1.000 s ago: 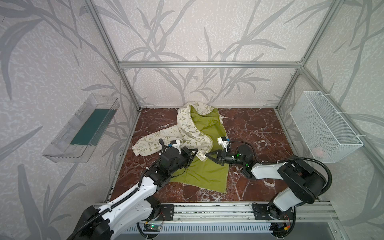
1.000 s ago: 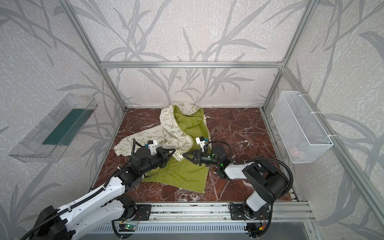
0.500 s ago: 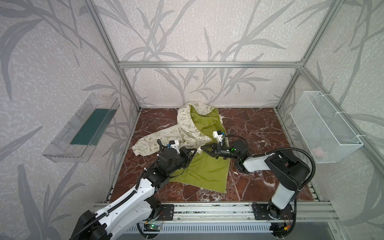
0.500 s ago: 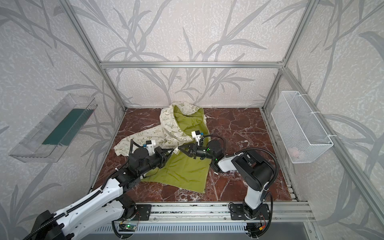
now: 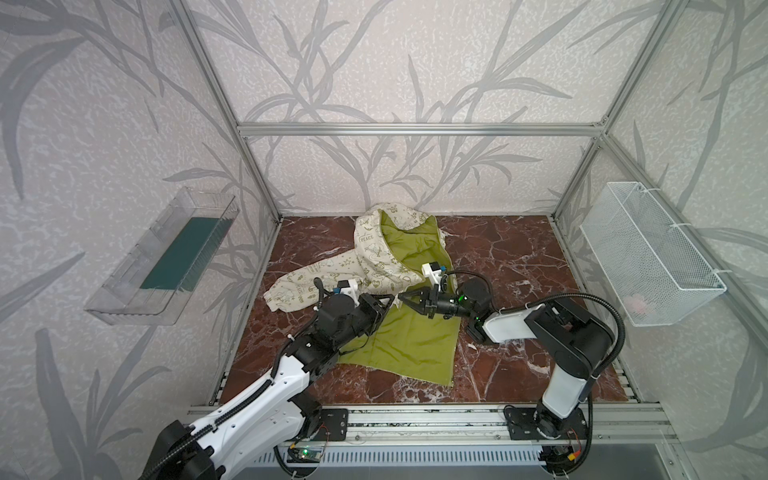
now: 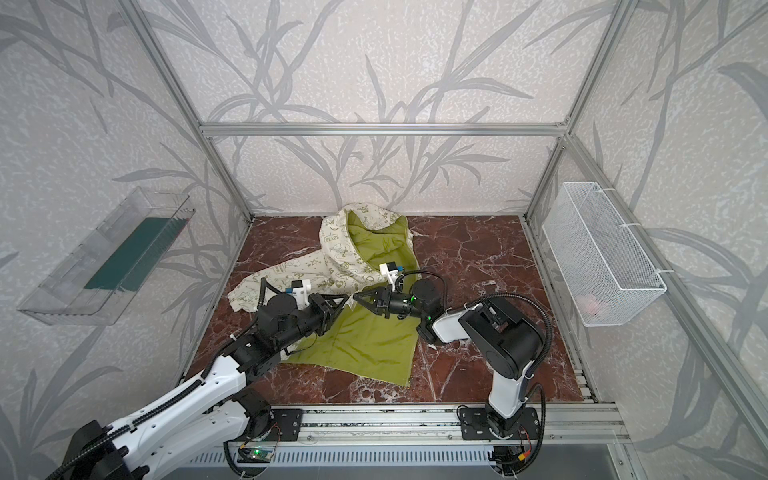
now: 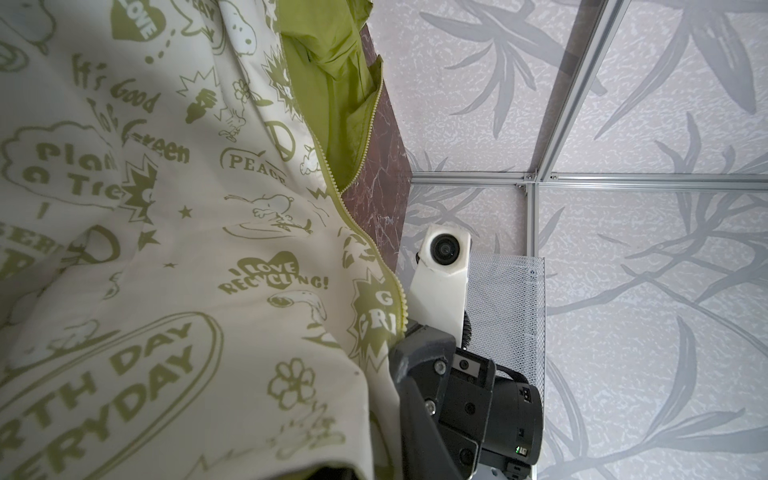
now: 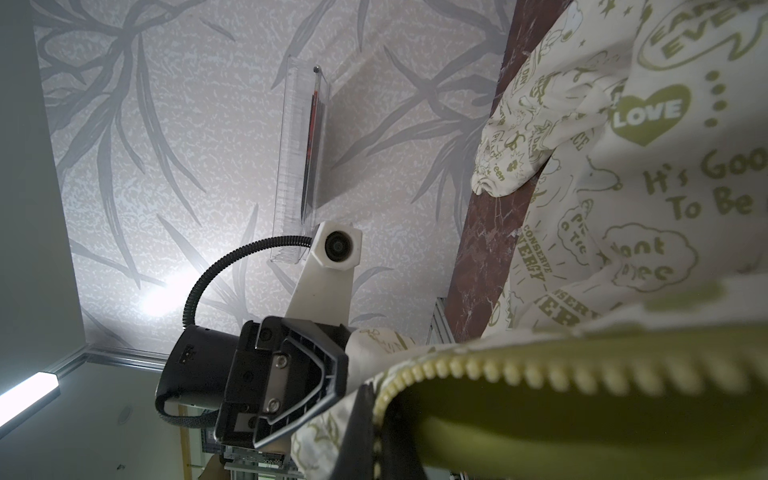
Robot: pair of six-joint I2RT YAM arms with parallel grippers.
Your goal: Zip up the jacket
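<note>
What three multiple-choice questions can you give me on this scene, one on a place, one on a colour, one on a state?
1. The jacket has its hood toward the table's: A front, B back, C right edge.
2. The lining is: A red, B blue, C green.
3. The zipper is: A open, B half closed, C fully closed.

B: the hood is at the far end in both top views.
C: the spread panel shows green.
A: the front lies spread, lining up.
</note>
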